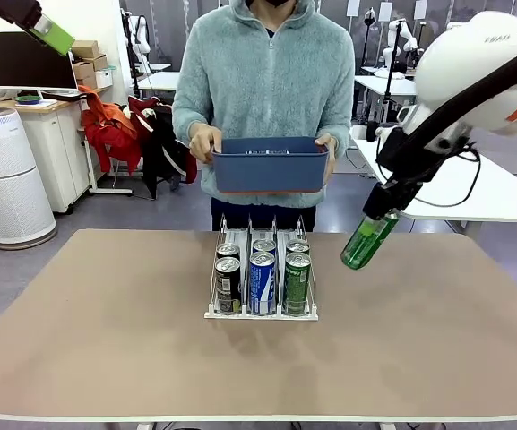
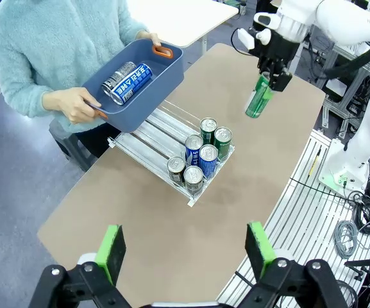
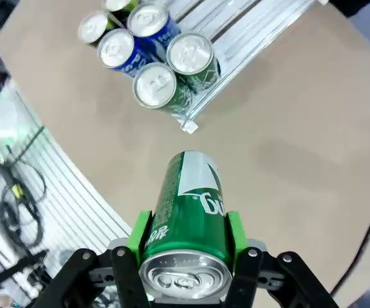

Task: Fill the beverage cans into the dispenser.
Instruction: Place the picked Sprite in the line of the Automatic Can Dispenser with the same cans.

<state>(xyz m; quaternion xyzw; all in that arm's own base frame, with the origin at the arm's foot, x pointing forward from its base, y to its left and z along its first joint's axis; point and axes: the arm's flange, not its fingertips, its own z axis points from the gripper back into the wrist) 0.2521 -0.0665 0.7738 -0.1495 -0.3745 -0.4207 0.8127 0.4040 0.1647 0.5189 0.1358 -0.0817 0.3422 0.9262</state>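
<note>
The right fingers (image 3: pixel 140 236) are clamped on a green can (image 3: pixel 188 192), with the green pads pressed to either side just below its silver top, which faces the wrist. In the front view this can (image 1: pixel 368 240) hangs in the air above the worktop (image 1: pixel 106 340), to the robot's right of the rack (image 1: pixel 260 313) and apart from it. Its long axis is tilted: the base points down and leans toward the rack, and the top is up at the fingers. So the rack lies down and to the robot's left of the held can, and the right arm is plainly the nearer one.

Six cans stand upright in the rack, two deep in each of three lanes. The dark cans (image 1: pixel 228 285) are on the robot's left, the blue cans (image 1: pixel 261 282) in the middle and the green pair (image 1: pixel 296 282) on the right, all crowded against the front lip. The rails behind them, toward the person, are bare. I judge the held can should be righted and set in there, on the right lane.

The left fingers (image 2: pixel 111 251) are spread wide with nothing between them, high up and well apart from the rack.

Beyond the rack a person holds a dark-blue bin (image 1: pixel 270 170) in both hands. From the front its wall hides most of what is inside. The left wrist view looks down into it and shows a blue can (image 2: pixel 133 82) and a dark can (image 2: pixel 116 76) lying on their sides. The right wrist view shows the grip itself close up.
</note>
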